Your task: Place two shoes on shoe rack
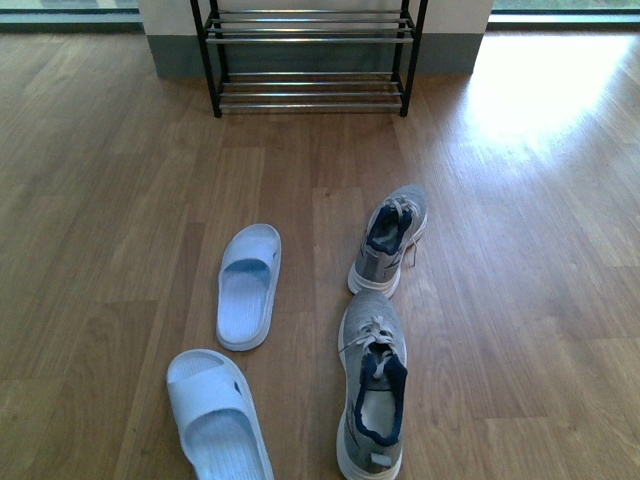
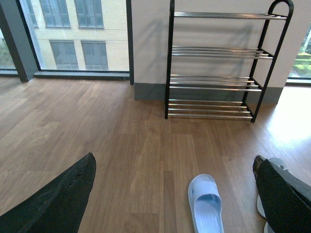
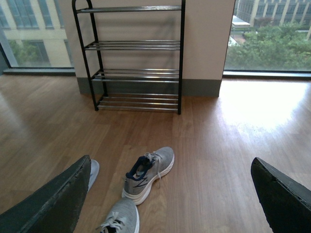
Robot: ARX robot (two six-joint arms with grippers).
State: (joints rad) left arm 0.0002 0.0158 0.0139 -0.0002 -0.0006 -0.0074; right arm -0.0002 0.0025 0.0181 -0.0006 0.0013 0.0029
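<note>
Two gray knit sneakers with white soles lie on the wood floor: the far shoe (image 1: pixel 390 240) (image 3: pixel 148 173) points toward the rack, the near shoe (image 1: pixel 373 385) (image 3: pixel 119 217) sits just behind it. The shoe rack (image 1: pixel 310 55) (image 2: pixel 216 63) (image 3: pixel 136 58), black framed with chrome bars, stands against the back wall and holds nothing. My left gripper (image 2: pixel 175 194) is open high above the floor, a slide sandal between its fingers in view. My right gripper (image 3: pixel 170 194) is open too, above and behind the far shoe. Neither arm shows in the front view.
Two pale blue slide sandals (image 1: pixel 248 285) (image 1: pixel 218 415) lie left of the sneakers; one sandal (image 2: pixel 206 204) shows in the left wrist view. Large windows (image 2: pixel 73 34) flank the wall behind the rack. Bare wood floor (image 1: pixel 320 170) stretches between shoes and rack.
</note>
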